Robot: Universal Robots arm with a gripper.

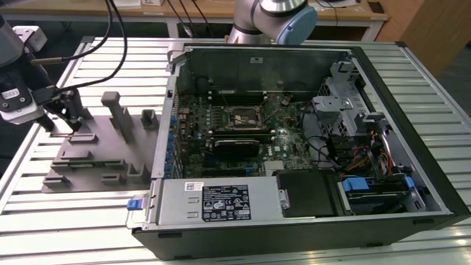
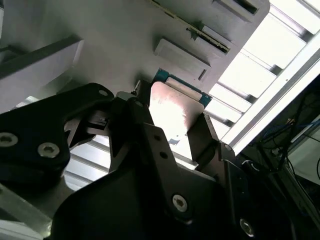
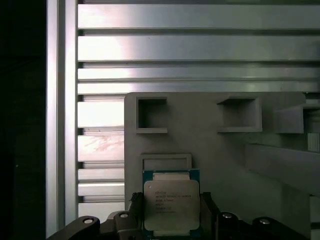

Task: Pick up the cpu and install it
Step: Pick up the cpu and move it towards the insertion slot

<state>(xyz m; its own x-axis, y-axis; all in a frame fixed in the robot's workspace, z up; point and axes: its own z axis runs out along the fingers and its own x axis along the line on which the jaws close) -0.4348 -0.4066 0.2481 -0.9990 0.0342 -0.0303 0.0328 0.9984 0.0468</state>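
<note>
Gripper: in the first wrist view the gripper point(image 3: 171, 206) is closed in on the cpu point(image 3: 171, 200), with a black finger point(image 3: 206, 207) set against each of two opposite edges. The same hold is seen in the second wrist view, gripper point(image 2: 172, 125) around cpu point(image 2: 175, 107).
Cpu: its pale metal top is turned toward the first wrist camera and is edged by a blue-green rim. It is held just above the grey fixture plate point(image 3: 215, 145).
Gripper position: in the exterior view the gripper point(image 1: 65, 122) is seen at the left edge of the frame, over the upper left part of the fixture plate point(image 1: 96, 165).
Fixture plate: upright blocks and square pockets are carried on it. It is laid on the slatted aluminium bench point(image 1: 88, 221), just to the exterior view's left of the computer case point(image 1: 294, 243).
Computer case: it is laid open on its side across the centre and right of the frame. The cpu socket point(image 1: 245, 117) is seen mid-board, well apart from the gripper, and the power supply point(image 1: 220, 201) runs along the lower edge.
Arm: its base point(image 1: 272, 16) is seen at top centre.
</note>
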